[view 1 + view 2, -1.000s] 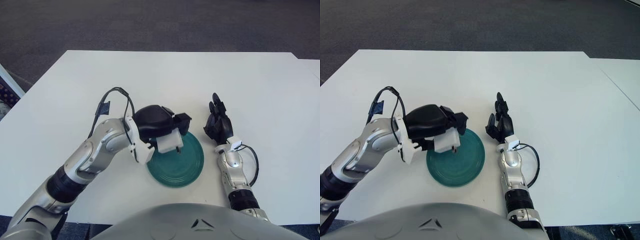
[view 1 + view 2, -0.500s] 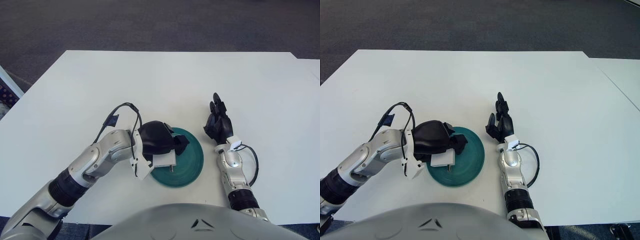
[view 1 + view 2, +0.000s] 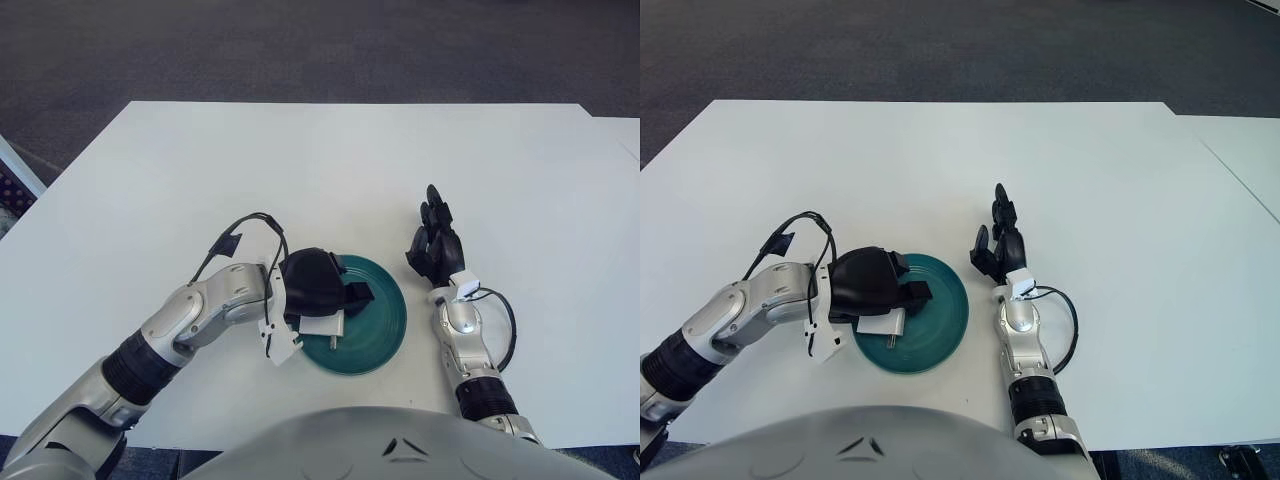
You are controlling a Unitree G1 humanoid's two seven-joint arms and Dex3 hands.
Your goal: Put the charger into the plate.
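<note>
The left hand (image 3: 318, 290) sits low over the left part of the green plate (image 3: 375, 335), its black fingers curled down and clamped on the white charger (image 3: 322, 325). The charger shows just beneath the hand, on the side nearer the robot, with its lower face at or very close to the plate's surface (whether it actually touches cannot be told). A small metal prong pokes out from the charger's near edge, pointing toward the robot. The hand's fingertips reach to the right, toward the middle of the plate, and cover most of the charger's top. The silver forearm runs back from the hand to the lower left, with a black cable looping above the wrist.

The right hand (image 3: 434, 247) shows just to the right of the plate, apart from its rim, with fingers relaxed and pointing away from the robot, holding nothing. Its white wrist piece and a thin black cable loop lie behind it, nearer the robot.

Both plate and hands are over the white table (image 3: 300, 160), with dark carpet beyond its far edge.
</note>
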